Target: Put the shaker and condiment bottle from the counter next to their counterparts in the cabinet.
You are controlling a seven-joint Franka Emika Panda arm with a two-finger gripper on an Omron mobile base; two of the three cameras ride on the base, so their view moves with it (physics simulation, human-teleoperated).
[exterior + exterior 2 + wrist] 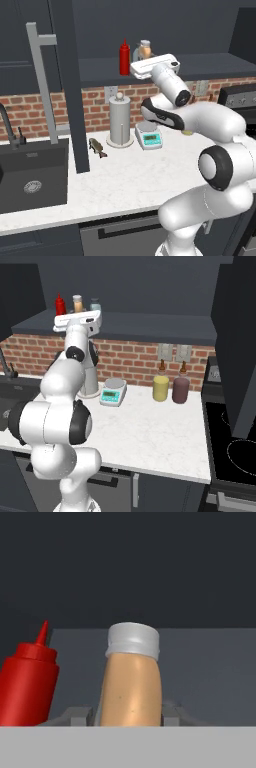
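Note:
The orange-tan condiment bottle with its pale cap stands slightly tilted between my fingertips, low over the dark cabinet shelf. My gripper is shut on it. Just to its left is the red squeeze bottle, close but apart. From the right base view, the red bottle, the condiment bottle and the pale blue-grey shaker stand in a row on the shelf, with my gripper at the middle one. In the left base view my hand covers most of the condiment bottle.
The open cabinet door with its long bar handle hangs left of the arm. On the counter are a paper towel holder, a scale, a yellow bottle and a maroon bottle. The black sink lies far left.

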